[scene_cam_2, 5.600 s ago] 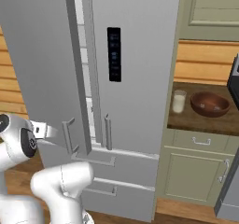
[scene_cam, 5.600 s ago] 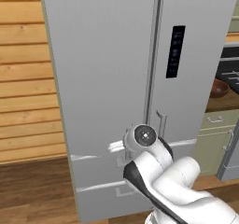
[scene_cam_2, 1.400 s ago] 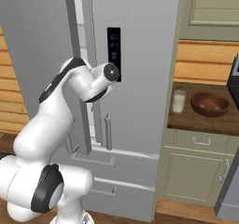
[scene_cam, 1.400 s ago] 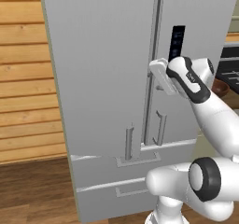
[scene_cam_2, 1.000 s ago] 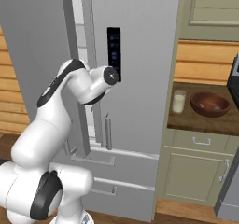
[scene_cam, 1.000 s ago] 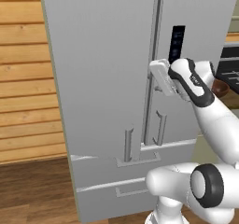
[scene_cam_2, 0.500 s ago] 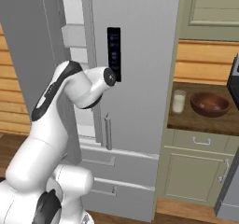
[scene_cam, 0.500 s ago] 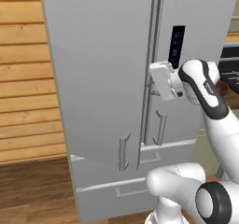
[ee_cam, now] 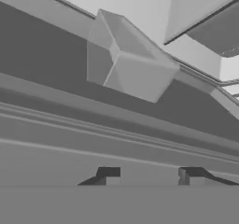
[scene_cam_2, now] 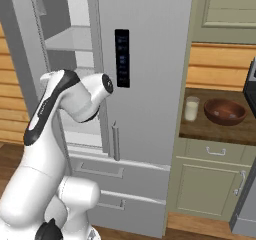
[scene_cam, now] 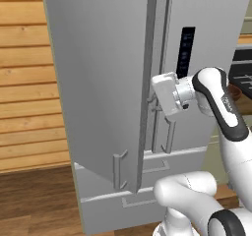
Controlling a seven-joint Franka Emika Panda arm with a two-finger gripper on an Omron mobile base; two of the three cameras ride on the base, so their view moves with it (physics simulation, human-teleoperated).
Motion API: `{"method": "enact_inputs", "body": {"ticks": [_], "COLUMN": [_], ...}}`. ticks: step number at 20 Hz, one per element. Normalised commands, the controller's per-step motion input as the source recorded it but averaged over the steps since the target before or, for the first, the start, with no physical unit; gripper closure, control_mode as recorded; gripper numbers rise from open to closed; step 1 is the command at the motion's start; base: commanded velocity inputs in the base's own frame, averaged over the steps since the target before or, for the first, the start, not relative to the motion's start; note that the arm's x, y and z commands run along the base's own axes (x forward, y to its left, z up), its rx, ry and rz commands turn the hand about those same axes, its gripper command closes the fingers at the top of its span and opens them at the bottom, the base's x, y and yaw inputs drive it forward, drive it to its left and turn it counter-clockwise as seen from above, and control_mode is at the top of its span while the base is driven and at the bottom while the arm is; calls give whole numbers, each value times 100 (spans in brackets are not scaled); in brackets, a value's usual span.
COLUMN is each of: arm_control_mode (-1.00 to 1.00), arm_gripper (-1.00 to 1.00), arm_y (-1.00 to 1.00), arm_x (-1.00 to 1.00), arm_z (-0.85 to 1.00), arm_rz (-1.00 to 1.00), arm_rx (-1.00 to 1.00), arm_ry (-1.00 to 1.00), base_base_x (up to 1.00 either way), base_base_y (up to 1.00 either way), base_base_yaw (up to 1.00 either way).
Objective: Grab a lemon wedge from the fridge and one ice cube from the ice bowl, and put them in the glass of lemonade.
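Fridge (scene_cam_2: 150,59) is seen with its left door (scene_cam: 98,82) swung partly open, a gap showing between that door's edge and the shut right door. One gripper (scene_cam: 158,98) is pressed at that edge; whether anything is grasped cannot be told. One ice bowl (scene_cam_2: 225,112) and one glass of lemonade (scene_cam_2: 191,109) are set on the counter (scene_cam_2: 210,129), right of the fridge.

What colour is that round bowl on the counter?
Dark reddish-brown; the ice bowl shows best in the right base view.

Fridge (scene_cam_2: 150,59) top cut off; gripper (scene_cam: 156,101) fingertips hidden behind door.
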Motion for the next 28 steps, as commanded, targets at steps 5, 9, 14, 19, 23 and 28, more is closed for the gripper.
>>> {"method": "enact_inputs", "body": {"ticks": [5, 9, 14, 19, 23, 28], "arm_control_mode": [-100, -100, -100, -100, -100, -100], "arm_gripper": [-100, -100, -100, -100, -100, -100], "arm_y": [100, 100, 100, 100, 33, -92], "arm_x": [-32, -27, -16, 0, 3, -54], "arm_z": [0, 0, 0, -4, 0, 31], "arm_rz": [16, 12, 9, 4, 0, -2], "arm_rx": [0, 0, 0, 0, 0, 3], "arm_ry": [1, 0, 0, 0, -1, -21], "base_base_x": [0, 0, 0, 0, 0, 0], "base_base_y": [0, 0, 0, 0, 0, 0], "base_base_yaw": [0, 0, 0, 0, 0, 0]}}
